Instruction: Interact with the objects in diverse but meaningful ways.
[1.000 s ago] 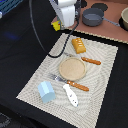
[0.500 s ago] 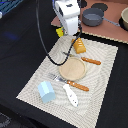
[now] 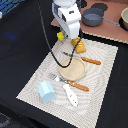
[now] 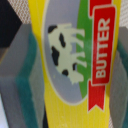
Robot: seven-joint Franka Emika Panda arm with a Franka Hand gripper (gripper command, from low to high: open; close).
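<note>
Where visible — yellow butter block (image 4: 75, 65) (cow print)

On the worktop (image 3: 20, 60) a mat (image 3: 100, 75) carries a plate (image 3: 73, 69) between knife (image 3: 86, 60) and fork (image 3: 70, 83); carton (image 3: 47, 92) and paddle (image 3: 70, 95) lie nearer the camera

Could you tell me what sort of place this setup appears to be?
Probably a tabletop mock dining set for robot play: a woven placemat holding a round plate and cutlery, with a toy butter block between the jaws.
</note>
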